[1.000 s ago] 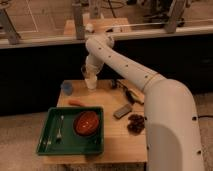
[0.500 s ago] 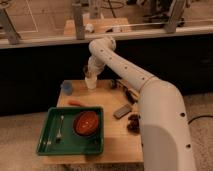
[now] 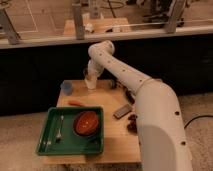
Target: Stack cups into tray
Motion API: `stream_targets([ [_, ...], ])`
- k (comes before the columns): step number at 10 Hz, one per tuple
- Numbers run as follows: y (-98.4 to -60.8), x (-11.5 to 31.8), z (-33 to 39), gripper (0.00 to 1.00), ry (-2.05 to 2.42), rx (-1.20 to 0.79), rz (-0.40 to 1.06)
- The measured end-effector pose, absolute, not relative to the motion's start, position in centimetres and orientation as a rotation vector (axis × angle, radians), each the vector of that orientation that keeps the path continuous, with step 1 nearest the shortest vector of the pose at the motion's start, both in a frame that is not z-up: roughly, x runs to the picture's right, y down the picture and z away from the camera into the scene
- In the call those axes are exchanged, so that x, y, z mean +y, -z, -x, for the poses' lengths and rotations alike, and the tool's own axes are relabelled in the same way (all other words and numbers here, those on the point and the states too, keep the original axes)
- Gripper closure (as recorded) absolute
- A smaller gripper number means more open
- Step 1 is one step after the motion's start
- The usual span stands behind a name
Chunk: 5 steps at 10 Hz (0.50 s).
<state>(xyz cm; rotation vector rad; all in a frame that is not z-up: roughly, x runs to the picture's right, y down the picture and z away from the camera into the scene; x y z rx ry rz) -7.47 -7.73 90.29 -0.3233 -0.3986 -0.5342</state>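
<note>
Camera view: your gripper (image 3: 91,75) is at the far edge of the table (image 3: 115,144), right on top of the white cup (image 3: 90,83). It looks like it's touching the cup, but I can't tell if it's clamped on or let go, tbh. The blue cup (image 3: 66,88) stands alone just beside it, toward the back corner on the picture's left.

The tray (image 3: 49,141) is at the front, well apart from both cups. It's got an orange-red bowl (image 3: 87,123) in one half and what looks like a fork (image 3: 60,127) in the other. There are no cups in it yet afaict, so I'd say you're early in the task. Can't spot the glass or metal cup from here.

Handling, imo: the white cup is prob light and stiff w/ smooth, slippery walls, so it tips easily if you nudge it. I'd pinch one side of the rim, one pad inside and one outside, and keep it upright. If it's ceramic it'll chip, so set it down gently. Aim for the bare part of the tray, not the bowl.
</note>
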Motion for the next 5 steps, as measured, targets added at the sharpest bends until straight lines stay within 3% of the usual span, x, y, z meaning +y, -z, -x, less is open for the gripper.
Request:
stream_targets([
  [2,-90.90,-7.41,7.27,0.26,0.529,-0.389,0.325],
  [5,-91.37,-7.36,7.04,0.20,0.516,-0.384,0.325],
])
